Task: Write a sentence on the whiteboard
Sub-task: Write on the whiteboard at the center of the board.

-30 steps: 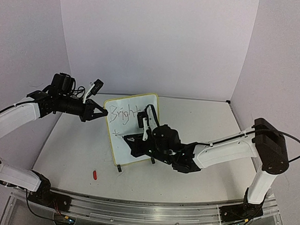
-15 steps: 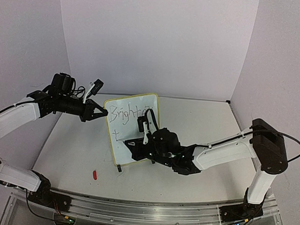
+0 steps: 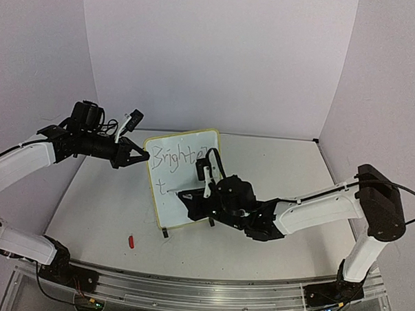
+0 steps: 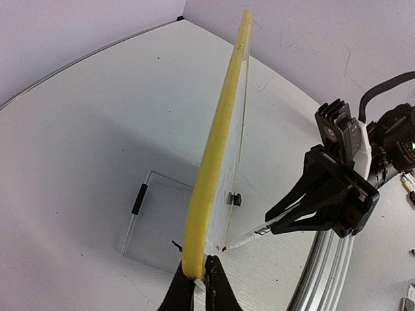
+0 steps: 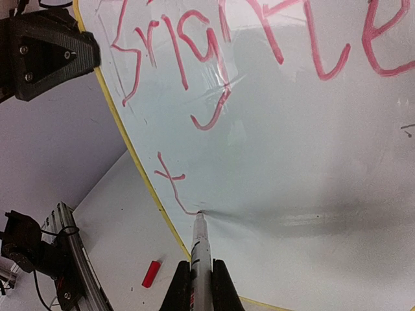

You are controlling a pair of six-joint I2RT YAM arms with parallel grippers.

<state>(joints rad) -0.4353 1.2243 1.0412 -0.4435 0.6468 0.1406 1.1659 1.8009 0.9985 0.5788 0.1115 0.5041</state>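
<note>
The whiteboard (image 3: pixel 182 174) stands tilted back near the middle of the desk (image 3: pixel 102 206), its written face turned toward my bases and its thin yellow rim running all round. 1 of its black feet (image 3: pixel 165 231) shows at the lower left corner.

My left pincer (image 3: pixel 143 157) reaches in from the left and is clenched on the board's left edge. In the left wrist view the fingertips of this pincer (image 4: pixel 198 280) pinch the yellow rim between them, with the whiteboard (image 4: pixel 224 129) seen edge-on.

My right pincer (image 3: pixel 189 196) lies low in front of the board, clenched on a marker (image 5: pixel 201 243). In the right wrist view this pincer (image 5: pixel 200 280) has the marker's barrel gripped between both fingers, and the tip touches the whiteboard (image 5: pixel 324 162) near its lower left part. The left wrist view also shows the marker (image 4: pixel 249 234) slanting from the right pincer (image 4: pixel 295 214) to the board's face.

The sentence (image 3: pixel 176 157) so far fills 1 line across the top, starting with "Bright" and running on into letters that my right arm partly hides. Below it, line 2 has only a "t", and the marker tip rests at the end of that letter's tail. Seen close, the sentence (image 5: pixel 194 58) looks red.

A small red piece (image 3: pixel 131 242) lies on the desk, in front of the board and to its left, well apart from both pincers.
</note>
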